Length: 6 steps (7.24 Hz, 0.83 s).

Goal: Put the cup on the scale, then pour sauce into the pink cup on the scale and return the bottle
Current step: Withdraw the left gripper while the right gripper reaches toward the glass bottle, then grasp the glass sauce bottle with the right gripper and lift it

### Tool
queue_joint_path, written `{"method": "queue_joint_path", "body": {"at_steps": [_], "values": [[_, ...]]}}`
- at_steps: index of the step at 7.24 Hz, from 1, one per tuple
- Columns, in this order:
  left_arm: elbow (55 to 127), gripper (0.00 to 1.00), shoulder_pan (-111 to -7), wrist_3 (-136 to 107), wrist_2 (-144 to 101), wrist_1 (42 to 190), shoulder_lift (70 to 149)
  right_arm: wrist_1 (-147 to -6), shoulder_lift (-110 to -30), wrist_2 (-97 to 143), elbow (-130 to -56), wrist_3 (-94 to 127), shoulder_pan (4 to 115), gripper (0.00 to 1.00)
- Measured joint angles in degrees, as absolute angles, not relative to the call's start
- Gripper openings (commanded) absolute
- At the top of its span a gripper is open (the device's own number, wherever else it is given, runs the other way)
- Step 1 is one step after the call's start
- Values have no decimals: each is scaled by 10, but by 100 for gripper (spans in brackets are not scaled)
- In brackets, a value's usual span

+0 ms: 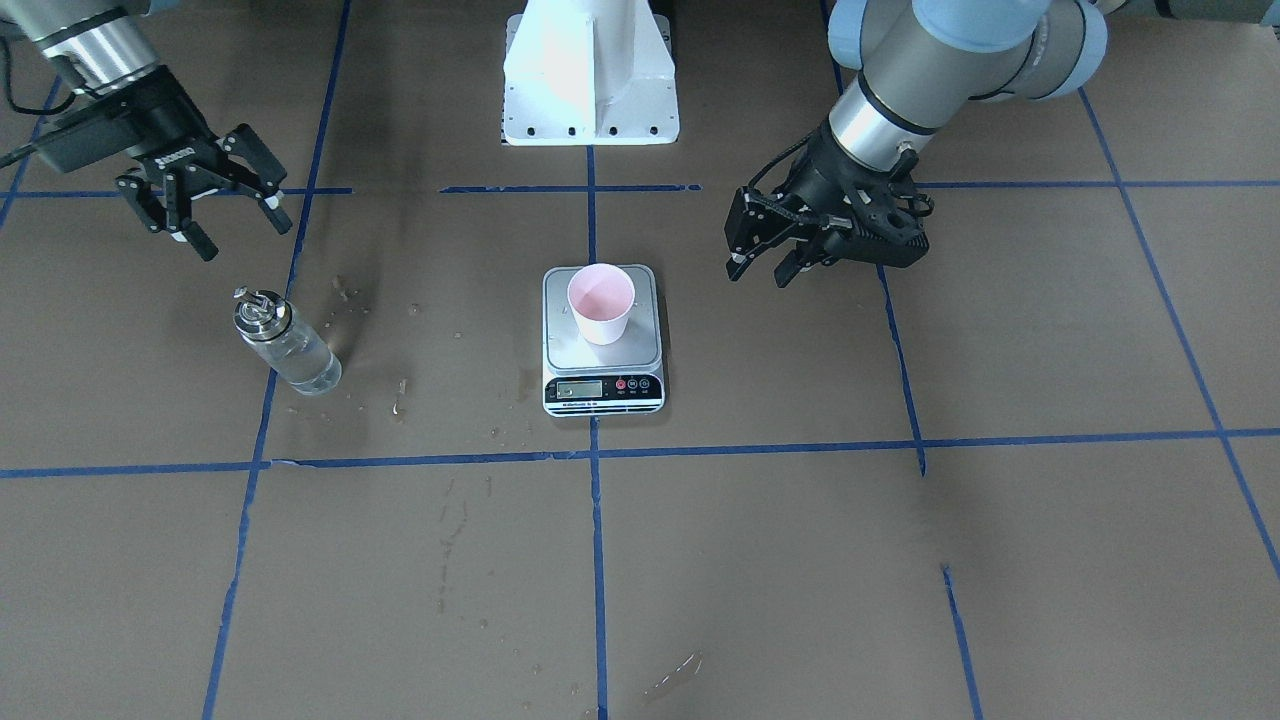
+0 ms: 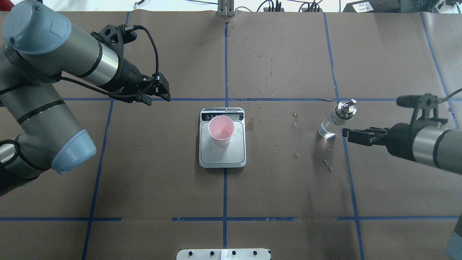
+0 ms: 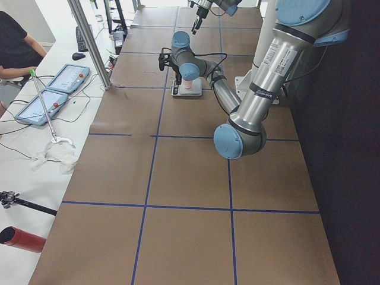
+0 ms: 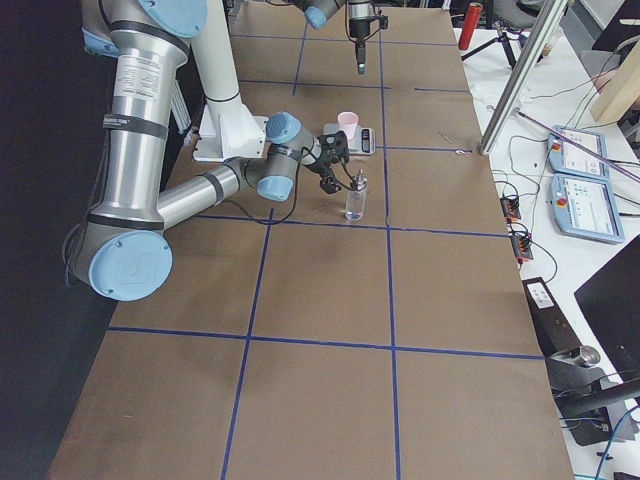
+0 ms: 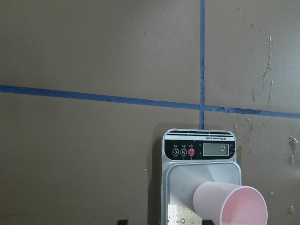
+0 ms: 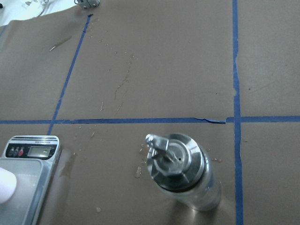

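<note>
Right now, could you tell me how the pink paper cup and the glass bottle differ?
The pink paper cup is opaque, tapered and open-topped; the glass bottle is clear, cylindrical and capped with a silver pourer. The cup stands on the scale; the bottle stands on the brown table, to the robot's right. Both are upright.

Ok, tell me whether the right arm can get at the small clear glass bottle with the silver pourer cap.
Probably yes. The glass bottle stands upright on the table, and the right gripper hangs close beside it, fingers spread, with nothing between them.
</note>
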<state>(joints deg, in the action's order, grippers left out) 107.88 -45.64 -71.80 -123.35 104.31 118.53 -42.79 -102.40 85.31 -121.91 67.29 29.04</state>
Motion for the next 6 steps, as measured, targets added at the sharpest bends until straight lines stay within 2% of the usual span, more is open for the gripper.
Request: {"method": "queue_joint_path", "body": {"at_steps": [1,2,6], "values": [[1079,61,-463,-710,-1235,1042,1185,-441,-1043,681,-1218,676,179,99],[1079,62,-470,-692,-1238,1038,1181,-457,-1049,565,-1207,694,113,99],[1093,66,-531,-516,-1242,1034,1095,-468,-981,367,-1110,784,65,99]]}}
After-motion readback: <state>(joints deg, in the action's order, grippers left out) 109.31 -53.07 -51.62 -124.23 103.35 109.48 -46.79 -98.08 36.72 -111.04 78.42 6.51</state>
